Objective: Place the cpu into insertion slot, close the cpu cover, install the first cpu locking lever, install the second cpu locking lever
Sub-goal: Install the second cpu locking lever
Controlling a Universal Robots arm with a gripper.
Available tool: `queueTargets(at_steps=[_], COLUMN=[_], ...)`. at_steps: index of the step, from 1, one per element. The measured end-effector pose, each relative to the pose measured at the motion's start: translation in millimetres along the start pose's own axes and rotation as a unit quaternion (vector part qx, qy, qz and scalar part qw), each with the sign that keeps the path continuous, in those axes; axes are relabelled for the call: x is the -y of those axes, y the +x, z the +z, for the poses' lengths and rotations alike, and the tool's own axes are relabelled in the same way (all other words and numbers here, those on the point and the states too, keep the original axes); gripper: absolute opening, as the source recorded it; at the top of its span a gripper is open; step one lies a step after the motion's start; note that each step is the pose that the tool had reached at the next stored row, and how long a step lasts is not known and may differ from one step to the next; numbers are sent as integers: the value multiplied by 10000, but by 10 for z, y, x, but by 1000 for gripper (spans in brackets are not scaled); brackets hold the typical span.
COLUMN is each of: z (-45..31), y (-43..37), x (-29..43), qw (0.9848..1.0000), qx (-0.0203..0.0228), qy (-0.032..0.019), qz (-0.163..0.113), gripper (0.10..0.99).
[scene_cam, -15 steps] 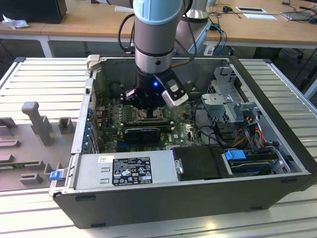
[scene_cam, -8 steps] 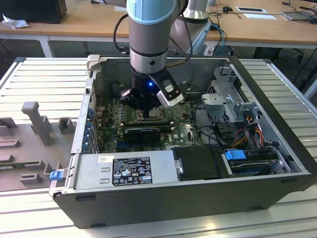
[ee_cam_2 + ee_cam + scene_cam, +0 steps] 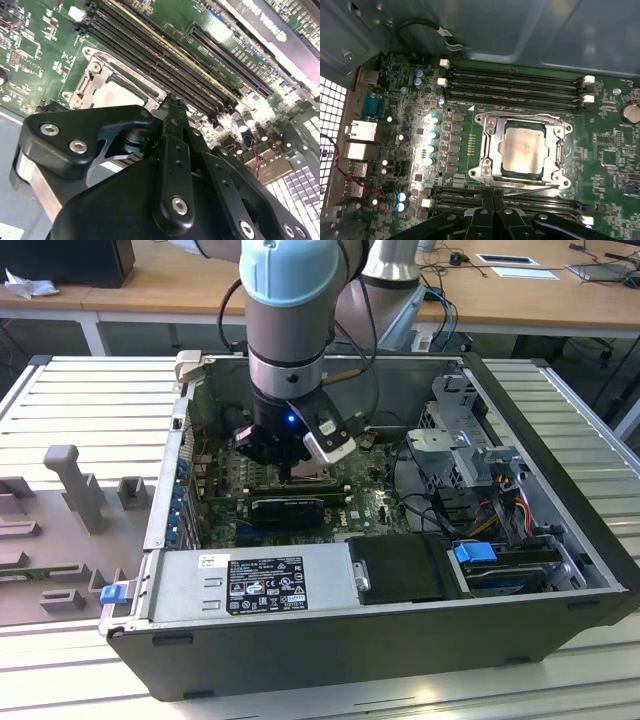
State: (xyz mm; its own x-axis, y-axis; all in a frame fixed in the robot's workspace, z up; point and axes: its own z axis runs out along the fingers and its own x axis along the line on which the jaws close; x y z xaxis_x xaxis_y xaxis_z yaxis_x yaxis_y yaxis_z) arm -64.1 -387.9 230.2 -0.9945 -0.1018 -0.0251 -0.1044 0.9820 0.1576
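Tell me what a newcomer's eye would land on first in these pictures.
First, the pale blue-grey robot arm plunging into the open computer case in the exterior view. In the first wrist view the cpu sits in the insertion slot with the cpu cover closed around it, amid the green motherboard. The gripper hangs right beside the socket, fingers pressed together.

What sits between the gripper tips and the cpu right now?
In the first wrist view, a thin metal lever rod and the cpu cover frame edge lie between the gripper and the cpu.
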Motion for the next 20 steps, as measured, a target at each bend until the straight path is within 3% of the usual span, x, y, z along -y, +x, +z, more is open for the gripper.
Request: queueTargets(at_steps=[2, 6, 9, 13, 17, 20], z=[67, 118, 127, 136, 144, 153], y=[17, 33, 36, 49, 80, 106], x=[10, 17, 23, 62, 78, 101], qw=[10000, 10000, 10000, 9996, 9994, 9991], qx=[2, 9, 11, 31, 37, 48], qy=[-16, -85, -89, -266, -330, -430], qz=[1, 2, 1, 3, 2, 4], gripper=[106, 106, 106, 106, 106, 106])
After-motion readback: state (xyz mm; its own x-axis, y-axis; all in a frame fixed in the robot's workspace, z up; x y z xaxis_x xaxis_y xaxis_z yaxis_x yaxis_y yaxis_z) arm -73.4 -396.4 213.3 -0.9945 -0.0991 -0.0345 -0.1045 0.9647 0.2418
